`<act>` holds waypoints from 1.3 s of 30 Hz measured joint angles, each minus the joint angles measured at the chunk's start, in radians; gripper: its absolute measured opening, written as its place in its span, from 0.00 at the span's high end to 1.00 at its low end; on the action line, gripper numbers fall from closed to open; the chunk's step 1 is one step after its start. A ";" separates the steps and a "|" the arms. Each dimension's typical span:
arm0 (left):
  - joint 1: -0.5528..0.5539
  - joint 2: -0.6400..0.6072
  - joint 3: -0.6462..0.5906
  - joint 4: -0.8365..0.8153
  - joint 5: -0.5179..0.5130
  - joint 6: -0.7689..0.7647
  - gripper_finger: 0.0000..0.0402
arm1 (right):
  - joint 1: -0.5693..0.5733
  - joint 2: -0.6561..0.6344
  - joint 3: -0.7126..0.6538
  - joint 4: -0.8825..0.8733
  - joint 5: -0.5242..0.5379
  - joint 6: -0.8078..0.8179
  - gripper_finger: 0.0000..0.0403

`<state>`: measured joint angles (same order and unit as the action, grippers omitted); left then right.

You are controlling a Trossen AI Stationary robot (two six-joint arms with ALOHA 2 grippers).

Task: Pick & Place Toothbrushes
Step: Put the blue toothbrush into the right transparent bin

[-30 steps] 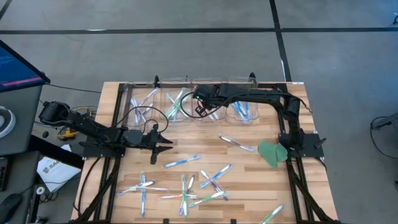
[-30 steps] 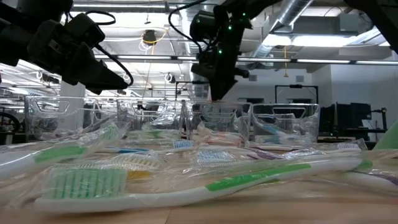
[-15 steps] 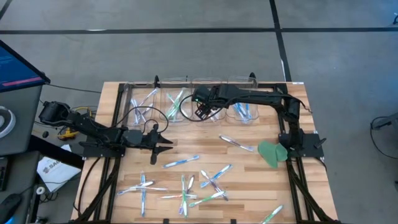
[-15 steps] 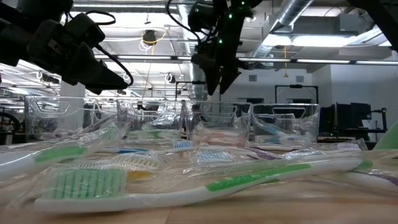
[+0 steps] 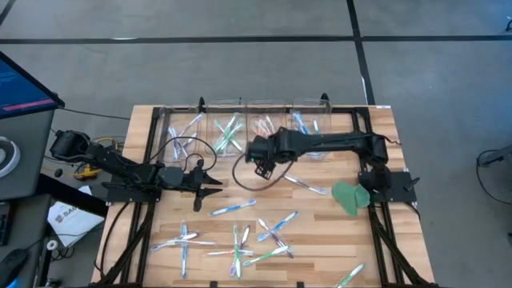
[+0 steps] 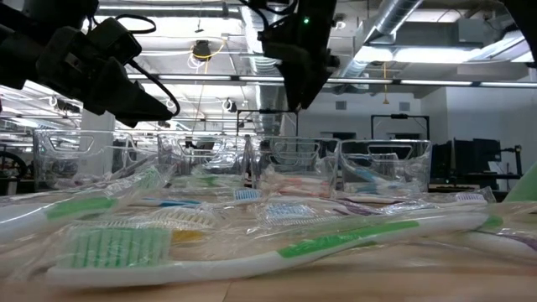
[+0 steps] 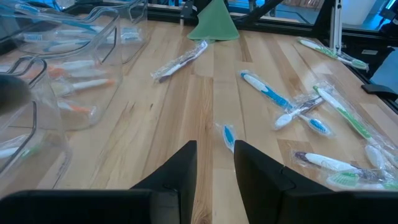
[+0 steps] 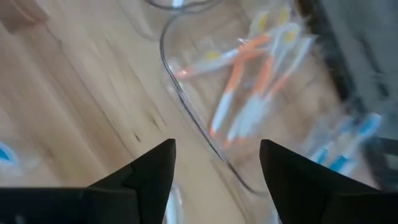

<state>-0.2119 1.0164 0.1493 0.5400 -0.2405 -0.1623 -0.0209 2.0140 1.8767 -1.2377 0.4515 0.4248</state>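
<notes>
Hunting next pick: right gripper [image 5: 262, 162] jaws released, empty, near orange bin [image 8: 205, 134]. Next target: toothbrush [image 5: 304, 186] at 4 o'clock. Left gripper [image 5: 210, 186] waits, jaws barely parted, empty.

1. The right arm reaches from its base at the frame's right edge leftward across the upper middle of the high view, nearly level.
2. The right gripper [image 5: 264, 166] sits near frame centre, pointing down; in its wrist view its fingers [image 8: 140, 180] stand well apart with nothing between them.
3. The left arm runs from the left edge toward the centre-left.
4. The left gripper [image 5: 210, 186] holds nothing, its fingers [image 7: 177, 171] a narrow gap apart.
</notes>
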 joint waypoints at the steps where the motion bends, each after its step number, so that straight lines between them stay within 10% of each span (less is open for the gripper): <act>1: 0.000 0.000 0.000 0.000 0.000 0.000 0.75 | 0.014 0.000 0.000 -0.020 0.036 0.017 0.43; 8: 0.000 0.000 0.000 0.000 -0.003 0.000 0.75 | 0.110 -0.006 0.000 -0.221 0.264 0.178 0.43; 39: 0.000 0.000 0.000 0.010 0.003 0.000 0.75 | 0.198 -0.007 0.000 -0.333 0.490 0.217 0.52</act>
<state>-0.2119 1.0164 0.1495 0.5495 -0.2377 -0.1624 0.1769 2.0071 1.8767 -1.5711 0.9415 0.6423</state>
